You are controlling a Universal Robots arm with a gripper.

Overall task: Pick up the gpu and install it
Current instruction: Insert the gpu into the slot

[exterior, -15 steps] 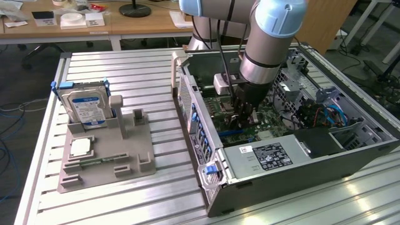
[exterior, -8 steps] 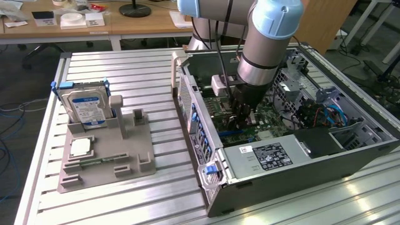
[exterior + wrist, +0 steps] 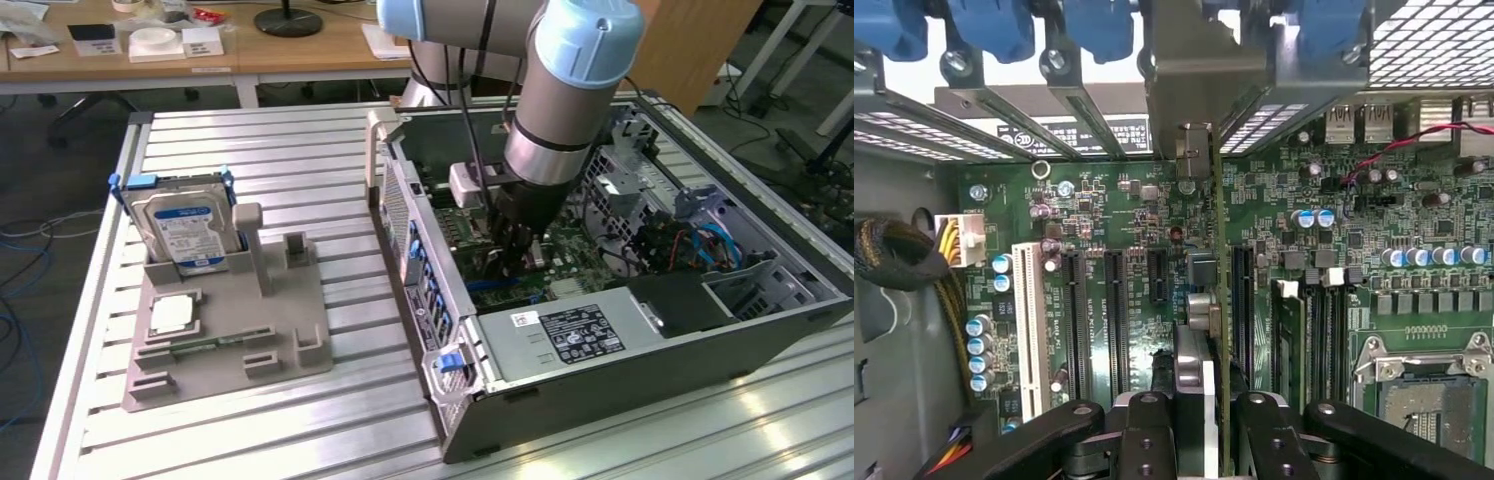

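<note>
My gripper (image 3: 1204, 435) is opening around the gpu (image 3: 1219, 300), a thin green card edge-on between the two black fingers (image 3: 1144, 430). Its silvery metal bracket end (image 3: 1192, 120) reaches toward the case's rear slot openings. The card stands upright just over the green motherboard (image 3: 1114, 220), between the long black expansion slots (image 3: 1116, 320) and another slot (image 3: 1242, 310); I cannot tell whether its edge touches a slot. In the exterior view the arm reaches down into the open computer case (image 3: 641, 340), with the gripper (image 3: 514, 250) low over the motherboard (image 3: 574, 250).
The case walls and a silver-grey power supply (image 3: 574, 335) close in around the gripper. Blue slot latches (image 3: 1004, 25), a sleeved cable bundle (image 3: 894, 250) and the CPU socket (image 3: 1424, 390) lie nearby. Outside, a grey holder (image 3: 227, 330) carries a hard drive (image 3: 187, 225) and a CPU chip (image 3: 174, 315).
</note>
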